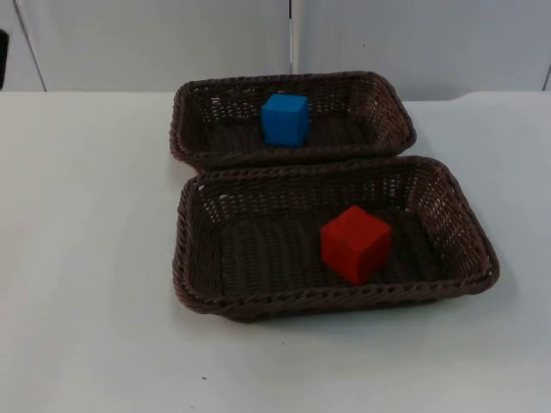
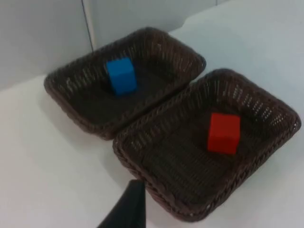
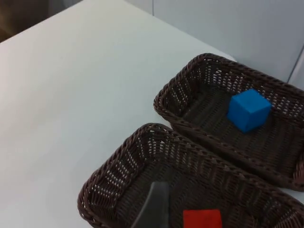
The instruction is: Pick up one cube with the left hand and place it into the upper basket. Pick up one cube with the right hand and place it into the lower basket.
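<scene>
White table top (image 1: 86,258) runs back to a grey partition wall (image 1: 155,43), and on it two brown wicker baskets sit touching — the upper basket (image 1: 392,107) holds the blue cube (image 1: 285,119), the lower basket (image 1: 465,237) the red cube (image 1: 355,243). Both placements look done, so what is left is likely for the arms to pull clear and wait. The left gripper (image 2: 128,209) hangs just outside the lower basket's rim and the right gripper (image 3: 154,206) over its inside — whether either is wide or closed I cannot tell.
</scene>
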Tool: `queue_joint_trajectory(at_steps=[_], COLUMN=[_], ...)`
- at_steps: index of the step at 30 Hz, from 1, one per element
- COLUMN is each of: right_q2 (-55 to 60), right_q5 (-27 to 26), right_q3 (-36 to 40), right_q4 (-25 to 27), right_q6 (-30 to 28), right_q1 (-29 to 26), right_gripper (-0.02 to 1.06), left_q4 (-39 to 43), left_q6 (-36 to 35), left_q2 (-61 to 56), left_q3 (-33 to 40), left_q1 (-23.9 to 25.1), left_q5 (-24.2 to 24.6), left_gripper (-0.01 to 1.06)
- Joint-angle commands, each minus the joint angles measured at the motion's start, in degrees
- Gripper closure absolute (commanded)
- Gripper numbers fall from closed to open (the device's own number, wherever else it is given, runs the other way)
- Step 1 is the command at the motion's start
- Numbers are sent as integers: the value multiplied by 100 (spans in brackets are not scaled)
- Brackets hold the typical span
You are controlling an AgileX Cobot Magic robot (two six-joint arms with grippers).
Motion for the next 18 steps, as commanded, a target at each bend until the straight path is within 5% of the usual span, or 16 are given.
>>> queue_joint_trajectory(at_steps=[1,9,18], right_q2=[-307,-1240,-2264], right_q5=[-292,-937,-967], right_q3=[341,1319,2109], right_q4=[-30,-19,-19], right_q6=[-13,-13,-13], right_q1=[32,32,32], right_gripper=[29,29,29], left_q4=[22,22,285], left_q6=[75,75,-47], left_q2=[-261,-1162,-1859], left_q3=[14,14,14], left_q1=[10,10,10], left_q5=[20,338,946], left_gripper=[4,4,4])
